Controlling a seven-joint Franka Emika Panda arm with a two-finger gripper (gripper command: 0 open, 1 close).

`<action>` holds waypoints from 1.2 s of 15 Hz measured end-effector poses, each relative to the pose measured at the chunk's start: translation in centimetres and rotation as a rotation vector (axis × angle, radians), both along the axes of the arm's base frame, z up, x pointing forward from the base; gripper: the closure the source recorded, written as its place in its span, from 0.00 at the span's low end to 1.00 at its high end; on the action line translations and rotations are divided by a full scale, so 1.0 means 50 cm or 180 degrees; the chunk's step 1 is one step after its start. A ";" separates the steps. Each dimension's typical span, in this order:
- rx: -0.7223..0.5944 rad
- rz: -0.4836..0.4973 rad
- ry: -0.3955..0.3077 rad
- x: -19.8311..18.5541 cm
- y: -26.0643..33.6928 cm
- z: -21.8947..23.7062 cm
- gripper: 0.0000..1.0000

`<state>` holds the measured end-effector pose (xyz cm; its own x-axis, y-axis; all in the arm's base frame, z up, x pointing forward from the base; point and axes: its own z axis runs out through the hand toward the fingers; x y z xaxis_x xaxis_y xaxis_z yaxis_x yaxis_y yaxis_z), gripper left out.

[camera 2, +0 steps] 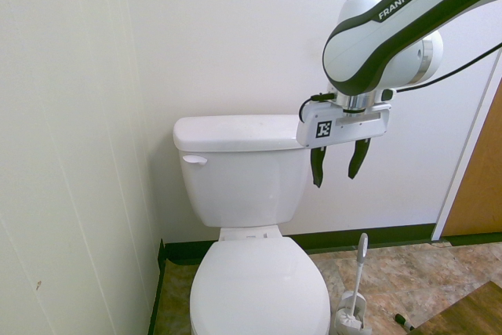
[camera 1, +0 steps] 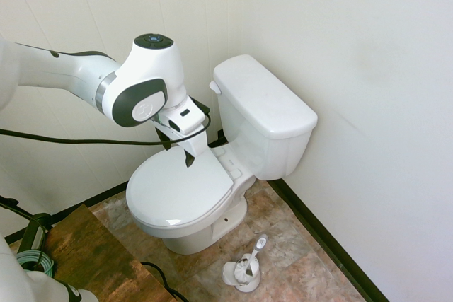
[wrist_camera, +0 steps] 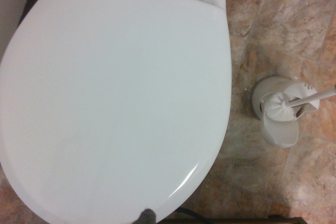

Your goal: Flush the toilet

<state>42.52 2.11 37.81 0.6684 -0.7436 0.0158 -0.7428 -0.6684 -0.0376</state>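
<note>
gripper [camera 1: 178,148] above toilet [camera 1: 265,122]; brush [camera 1: 252,258] beside

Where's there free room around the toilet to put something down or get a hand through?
The tank lid is bare, and so is the closed seat lid under the open pincer. The floor tiles between the bowl and the wall are free, except where the toilet brush stands. The lever side hugs the wall.

Toilet [camera 2: 259,272] bowl front cut off by second exterior's bottom edge.
</note>
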 end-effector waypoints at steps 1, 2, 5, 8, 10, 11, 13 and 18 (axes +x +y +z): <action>0.0001 -0.0001 0.0001 0.001 0.000 0.000 0.00; 0.0002 -0.0002 -0.0018 0.003 0.000 -0.001 0.00; 0.0001 0.0085 -0.0094 0.037 0.026 -0.009 0.00; 0.0045 0.0230 -0.0140 0.121 0.087 -0.013 0.00; 0.0096 0.0287 -0.0155 0.202 0.118 -0.025 0.00; 0.0124 0.0298 -0.0161 0.243 0.128 -0.035 0.00; 0.0169 0.0322 -0.0203 0.312 0.149 -0.048 0.00; 0.0256 0.0450 -0.0368 0.390 0.221 -0.026 0.00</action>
